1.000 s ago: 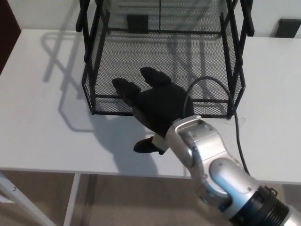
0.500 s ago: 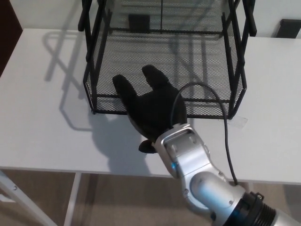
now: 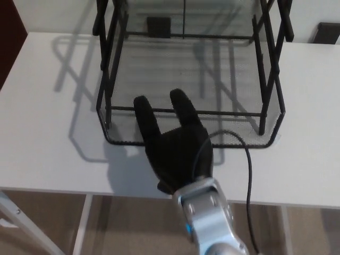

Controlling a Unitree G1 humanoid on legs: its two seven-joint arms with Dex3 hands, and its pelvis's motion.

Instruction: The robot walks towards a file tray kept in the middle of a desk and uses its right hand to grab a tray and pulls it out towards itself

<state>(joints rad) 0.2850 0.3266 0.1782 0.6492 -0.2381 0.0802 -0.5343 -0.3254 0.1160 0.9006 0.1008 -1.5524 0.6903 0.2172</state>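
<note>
A black wire-mesh file rack [image 3: 106,64] stands in the middle of the white desk [image 3: 42,133]. Its bottom tray [image 3: 239,142] sticks out toward me, its curved front rim lying ahead of the rack's front crossbar. My right hand [image 3: 178,149] comes up from the bottom of the head view and is shut on that tray's front rim near its middle. Two fingers [image 3: 143,114] lie over the rim onto the mesh floor, and the thumb is tucked below, close to the desk's front edge. My left hand does not show.
The desk's front edge runs just under my wrist. A black cable [image 3: 247,175] loops from my forearm across the desk. A small black block [image 3: 158,25] shows behind the rack, and another dark object [image 3: 326,33] sits at the back right.
My right hand has drawn back toward me and the bottom tray has slid out with it, its rim now past the rack's front bar. The forearm has swung under the hand.
</note>
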